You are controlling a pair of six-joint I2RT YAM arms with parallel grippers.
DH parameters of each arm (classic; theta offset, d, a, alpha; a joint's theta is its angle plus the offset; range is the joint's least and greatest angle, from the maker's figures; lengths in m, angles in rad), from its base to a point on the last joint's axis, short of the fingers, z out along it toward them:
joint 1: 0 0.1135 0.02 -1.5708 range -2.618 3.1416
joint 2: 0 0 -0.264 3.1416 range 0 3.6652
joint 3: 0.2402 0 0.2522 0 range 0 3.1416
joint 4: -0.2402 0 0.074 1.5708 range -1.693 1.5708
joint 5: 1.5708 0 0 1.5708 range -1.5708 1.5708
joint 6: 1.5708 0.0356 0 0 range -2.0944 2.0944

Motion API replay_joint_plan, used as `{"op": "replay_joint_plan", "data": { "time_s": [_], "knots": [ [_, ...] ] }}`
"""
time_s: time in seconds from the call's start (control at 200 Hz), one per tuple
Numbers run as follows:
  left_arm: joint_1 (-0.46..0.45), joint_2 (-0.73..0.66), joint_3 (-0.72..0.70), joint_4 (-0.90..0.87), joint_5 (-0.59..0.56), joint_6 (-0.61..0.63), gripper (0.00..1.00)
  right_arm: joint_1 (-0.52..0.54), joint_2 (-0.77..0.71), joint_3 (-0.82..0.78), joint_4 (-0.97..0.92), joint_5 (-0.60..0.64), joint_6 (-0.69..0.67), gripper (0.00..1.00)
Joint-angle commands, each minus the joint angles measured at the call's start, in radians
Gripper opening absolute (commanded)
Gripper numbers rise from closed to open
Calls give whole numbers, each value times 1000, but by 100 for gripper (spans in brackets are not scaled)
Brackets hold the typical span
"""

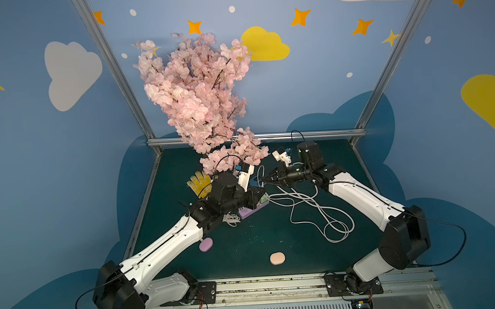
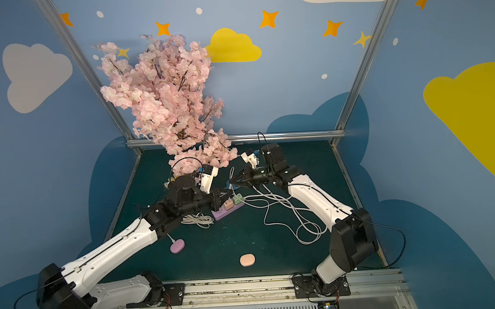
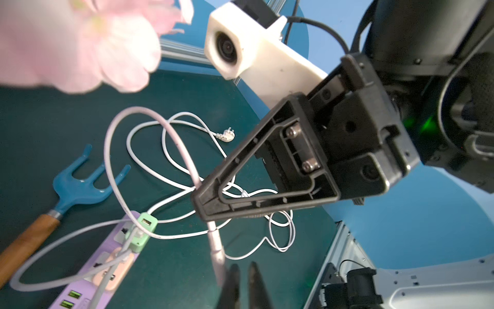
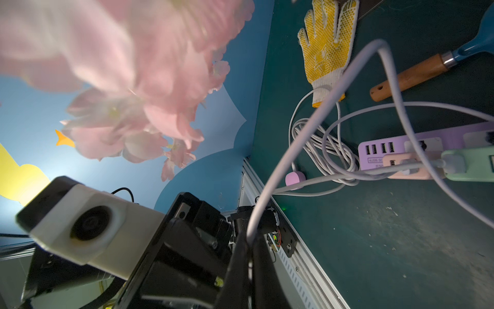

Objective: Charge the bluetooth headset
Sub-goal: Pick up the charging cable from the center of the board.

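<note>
A small peach oval case (image 1: 277, 258), by its look the bluetooth headset, lies alone near the table's front edge, far from both grippers. My right gripper (image 4: 250, 238) is shut on a lilac-grey charging cable (image 4: 315, 115). That cable loops back to a green adapter (image 3: 141, 230) on the purple power strip (image 3: 88, 289). The cable's connector end (image 3: 217, 256) sticks out below the right gripper (image 1: 263, 181) and hangs just beside my left gripper (image 3: 243, 266). The left gripper stands slightly open with nothing between its fingers. Both grippers meet above the power strip (image 1: 253, 210).
A pink blossom tree (image 1: 196, 96) overhangs the back left and brushes both wrists. A yellow glove (image 1: 198, 182) and a blue garden fork (image 3: 77, 184) lie behind the strip. Loose white cables (image 1: 331, 223) sprawl at the right. A purple oval plug (image 1: 206, 245) lies by the left arm.
</note>
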Motion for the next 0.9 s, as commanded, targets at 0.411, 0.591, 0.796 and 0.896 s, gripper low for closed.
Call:
{"op": "replay_joint_plan", "data": {
  "time_s": [0.411, 0.591, 0.796, 0.896],
  "knots": [
    [2, -4, -19, 5, -72, -18, 48, -6, -7, 16, 34, -14, 6, 0],
    [1, 32, -1, 19, -33, -26, 19, -6, -5, 14, 48, -16, 15, 0],
    [2, 20, -5, 23, -61, -27, 5, -6, -2, 11, 53, -17, 16, 0],
    [3, 18, -2, 25, -66, -27, 3, -6, 0, 7, 54, -17, 17, 0]
  ]
}}
